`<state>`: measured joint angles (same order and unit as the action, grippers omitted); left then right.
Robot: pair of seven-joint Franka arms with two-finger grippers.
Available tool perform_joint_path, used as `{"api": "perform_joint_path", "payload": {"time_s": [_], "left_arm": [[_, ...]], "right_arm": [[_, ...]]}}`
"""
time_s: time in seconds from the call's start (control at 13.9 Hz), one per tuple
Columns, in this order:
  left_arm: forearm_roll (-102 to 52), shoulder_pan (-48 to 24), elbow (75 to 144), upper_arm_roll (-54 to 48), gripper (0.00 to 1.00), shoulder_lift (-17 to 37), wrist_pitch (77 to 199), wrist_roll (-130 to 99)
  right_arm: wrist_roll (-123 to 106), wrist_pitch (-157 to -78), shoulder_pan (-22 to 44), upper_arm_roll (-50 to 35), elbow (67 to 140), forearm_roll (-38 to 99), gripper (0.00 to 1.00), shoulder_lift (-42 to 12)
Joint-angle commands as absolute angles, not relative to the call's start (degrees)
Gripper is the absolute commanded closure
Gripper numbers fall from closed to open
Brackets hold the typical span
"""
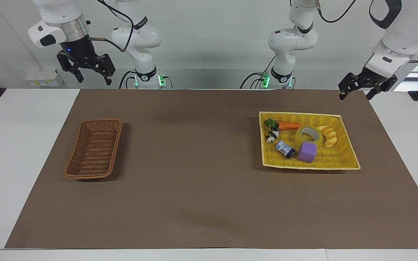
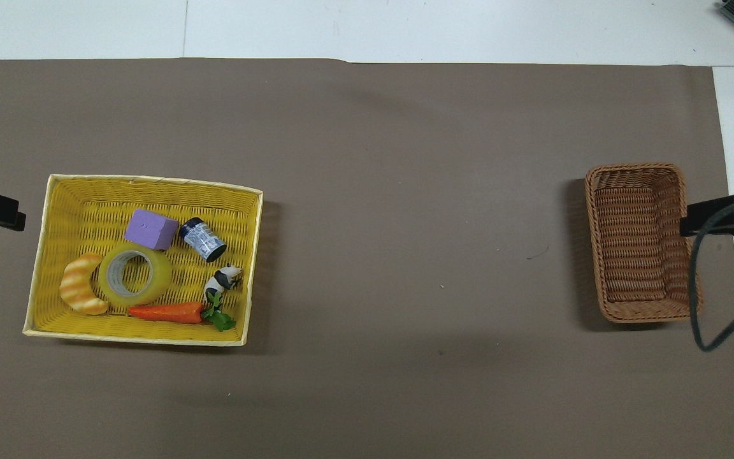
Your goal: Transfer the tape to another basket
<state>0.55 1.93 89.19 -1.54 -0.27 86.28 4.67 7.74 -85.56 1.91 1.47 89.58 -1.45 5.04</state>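
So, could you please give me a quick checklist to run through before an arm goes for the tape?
1. Tape lies flat, core up, in the yellow basket: ok.
2. Room to grip the tape: not ok; the croissant and purple cube sit tight against it, and the carrot is close.
3. Left gripper open, empty, raised near the yellow basket's end of the table: ok.
4. Right gripper open, empty, waiting raised at the robots' edge: ok.
5. Wicker basket has nothing in it, ready to receive: ok.
6. Mat between the baskets is bare: ok.
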Motion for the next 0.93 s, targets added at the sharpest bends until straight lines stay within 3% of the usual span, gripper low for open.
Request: {"api": "perform_joint_path", "payload": {"time_s": [0.0,0.5,0.86], "left_arm": [[0.1,1.6,90.4,-1.2,0.0,-1.2,87.5,5.4],[0.1,2.2,91.8,-1.2,0.0,-1.9,88.0,6.9],[0.1,2.2,98.1,-1.2,0.0,-5.4,92.0,8.4]], "right_arm": [[7.2,-86.2,1.6,1.2,91.0,-0.7,0.0,6.2],[7.2,-86.1,1.6,1.2,91.0,-0.7,0.0,6.2],[7.2,-86.1,1.6,1.2,91.1,-0.7,0.0,6.2]]}}
